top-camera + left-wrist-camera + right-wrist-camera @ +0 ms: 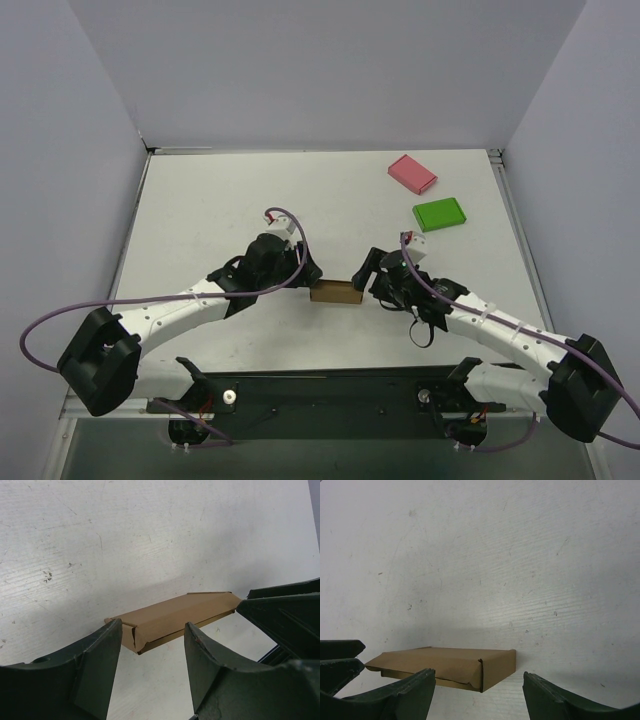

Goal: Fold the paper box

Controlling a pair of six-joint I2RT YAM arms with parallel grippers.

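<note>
The paper box [336, 292] is a small flat brown cardboard box, closed up, lying on the white table between my two grippers. My left gripper [306, 276] is open at its left end. In the left wrist view the box [175, 617] lies just past the open gripper [153, 626], its near end in line with the gap and its front edge gaping slightly. My right gripper [368, 274] is open at the right end. In the right wrist view the box [445, 662] lies just ahead of the open gripper [477, 675], toward its left finger [415, 690].
A pink flat box [412, 173] and a green flat box [439, 214] lie at the back right. The right gripper's fingers [285, 610] show at the box's far end in the left wrist view. The left gripper's fingers [340, 660] show likewise in the right wrist view.
</note>
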